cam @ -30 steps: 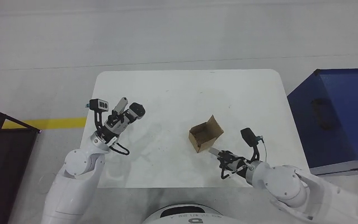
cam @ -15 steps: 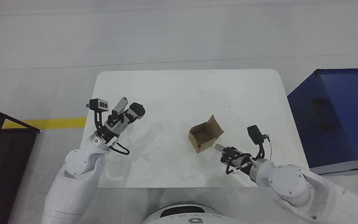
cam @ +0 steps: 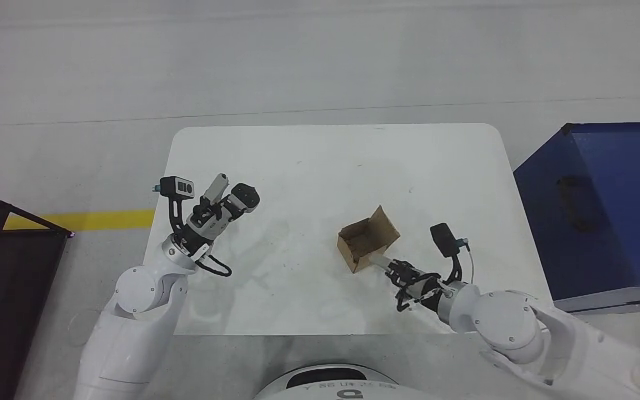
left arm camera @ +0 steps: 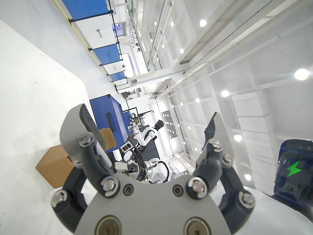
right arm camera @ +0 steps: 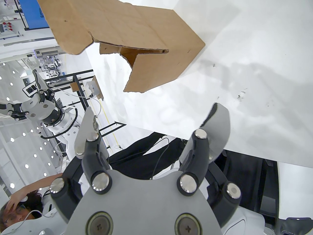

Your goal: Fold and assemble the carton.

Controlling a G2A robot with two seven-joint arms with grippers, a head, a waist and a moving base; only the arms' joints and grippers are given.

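Carton (cam: 367, 242) sits on worktop (cam: 300, 170), right of centre, partly erected w/ one flap (cam: 380, 217) up, open end facing up, a closed side toward the right hand (right arm camera: 151, 111), which is spread wide, empty, just beside it. Left hand (left arm camera: 148, 112) also wide open, empty, well apart. Risk: carton's light & unbraced, so a one-sided push prob. slides or spins it, or the hand snags the loose flap and crumples it.
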